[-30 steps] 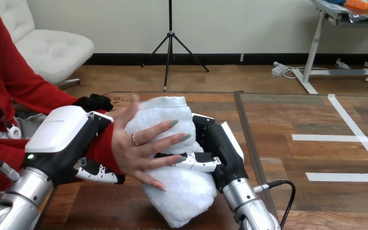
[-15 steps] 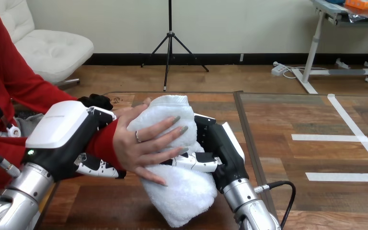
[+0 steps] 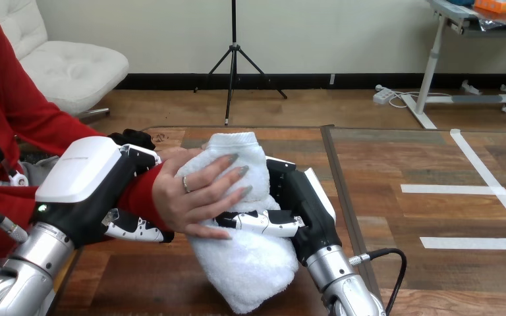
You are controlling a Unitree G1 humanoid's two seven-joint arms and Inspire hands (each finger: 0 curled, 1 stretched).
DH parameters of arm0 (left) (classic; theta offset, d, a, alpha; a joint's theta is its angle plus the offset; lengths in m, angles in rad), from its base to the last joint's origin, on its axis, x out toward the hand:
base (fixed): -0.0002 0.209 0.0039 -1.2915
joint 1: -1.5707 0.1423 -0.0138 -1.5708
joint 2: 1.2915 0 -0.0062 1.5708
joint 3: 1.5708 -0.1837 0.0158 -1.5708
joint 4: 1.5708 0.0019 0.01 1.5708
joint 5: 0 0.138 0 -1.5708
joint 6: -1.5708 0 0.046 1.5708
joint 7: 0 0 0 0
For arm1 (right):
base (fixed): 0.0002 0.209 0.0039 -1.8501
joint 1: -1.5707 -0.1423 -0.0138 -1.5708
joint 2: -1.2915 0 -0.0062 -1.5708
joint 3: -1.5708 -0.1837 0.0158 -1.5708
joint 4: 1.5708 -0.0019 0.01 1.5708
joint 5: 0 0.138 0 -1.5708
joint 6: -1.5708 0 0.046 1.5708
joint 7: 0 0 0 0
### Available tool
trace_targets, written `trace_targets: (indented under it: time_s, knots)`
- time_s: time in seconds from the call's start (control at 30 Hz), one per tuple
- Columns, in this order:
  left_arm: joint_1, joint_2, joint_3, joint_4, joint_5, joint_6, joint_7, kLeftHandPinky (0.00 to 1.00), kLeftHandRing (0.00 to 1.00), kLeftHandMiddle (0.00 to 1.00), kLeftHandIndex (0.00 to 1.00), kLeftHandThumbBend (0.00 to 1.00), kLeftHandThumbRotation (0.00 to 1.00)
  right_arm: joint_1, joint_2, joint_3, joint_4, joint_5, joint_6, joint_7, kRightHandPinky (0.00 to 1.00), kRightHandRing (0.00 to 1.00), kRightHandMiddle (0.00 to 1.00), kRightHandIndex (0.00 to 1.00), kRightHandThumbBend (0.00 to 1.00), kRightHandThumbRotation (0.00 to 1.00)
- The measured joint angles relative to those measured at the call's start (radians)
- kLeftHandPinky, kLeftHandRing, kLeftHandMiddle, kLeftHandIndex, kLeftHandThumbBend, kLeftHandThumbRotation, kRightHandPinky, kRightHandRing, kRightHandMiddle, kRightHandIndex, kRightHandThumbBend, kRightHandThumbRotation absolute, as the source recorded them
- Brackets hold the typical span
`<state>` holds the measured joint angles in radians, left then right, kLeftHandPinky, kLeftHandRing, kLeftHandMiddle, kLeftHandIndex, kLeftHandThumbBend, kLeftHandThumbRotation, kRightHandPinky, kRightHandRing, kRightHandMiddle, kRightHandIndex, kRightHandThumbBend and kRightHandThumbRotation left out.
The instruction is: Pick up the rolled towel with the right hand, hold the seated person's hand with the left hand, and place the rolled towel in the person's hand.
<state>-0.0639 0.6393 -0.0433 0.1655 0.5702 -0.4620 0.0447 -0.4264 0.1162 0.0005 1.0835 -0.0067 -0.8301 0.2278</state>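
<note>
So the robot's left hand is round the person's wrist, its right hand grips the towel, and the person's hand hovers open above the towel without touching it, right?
Not quite: in the head view the person's hand lies on the towel, fingers curled over it. The rest holds: left hand round the person's wrist, right hand gripping the towel.

Bright, even indoor light fills the frame. The white rolled terry towel (image 3: 250,257) at lower centre looks nearly washed out; just left of it a soft shadow darkens the brown wooden table (image 3: 158,283).
</note>
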Motion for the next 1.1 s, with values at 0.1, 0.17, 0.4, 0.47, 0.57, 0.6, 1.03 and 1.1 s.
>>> trace_targets:
  time_s: [0.1,0.17,0.4,0.47,0.57,0.6,1.03,1.1]
  knots:
    - [-0.001,0.0,-0.001,0.005,0.0,-0.005,0.004,0.28,0.33,0.38,0.39,0.89,0.0,0.0,0.0,0.0,0.0,0.0,0.0,0.002,0.34,0.37,0.43,0.42,0.8,0.0]
    - [-0.002,0.0,-0.001,0.005,0.001,-0.006,0.005,0.28,0.33,0.38,0.39,0.88,0.0,0.0,0.0,0.0,0.0,0.0,0.0,0.003,0.33,0.37,0.43,0.42,0.8,0.0]
    - [-0.006,0.0,-0.001,0.008,0.001,-0.012,0.01,0.29,0.33,0.38,0.39,0.88,0.0,0.0,0.0,0.0,0.0,0.0,0.0,0.003,0.33,0.37,0.43,0.42,0.79,0.0]
    - [-0.007,0.0,-0.001,0.01,0.001,-0.015,0.01,0.29,0.33,0.38,0.39,0.88,0.0,0.0,0.0,0.0,0.0,0.0,0.0,0.004,0.34,0.37,0.43,0.42,0.79,0.0]
    - [-0.008,0.0,-0.002,0.012,0.001,-0.018,0.011,0.29,0.33,0.39,0.39,0.88,0.0,0.0,0.0,-0.001,0.0,0.002,0.0,0.007,0.34,0.37,0.43,0.42,0.79,0.0]
    - [-0.008,-0.001,-0.003,0.013,0.001,-0.019,0.012,0.29,0.34,0.39,0.39,0.88,0.0,0.0,0.0,-0.001,0.0,0.004,0.0,0.009,0.34,0.37,0.43,0.42,0.79,0.0]
    - [-0.016,-0.001,-0.004,0.043,0.001,-0.049,0.03,0.34,0.38,0.43,0.44,0.89,0.0,0.0,0.0,-0.004,-0.001,0.01,0.001,0.01,0.38,0.43,0.47,0.45,0.83,0.0]
    - [-0.016,-0.001,-0.004,0.048,0.001,-0.055,0.036,0.36,0.4,0.44,0.45,0.89,0.0,0.0,0.0,-0.004,-0.003,0.01,0.005,0.008,0.4,0.45,0.48,0.47,0.84,0.0]
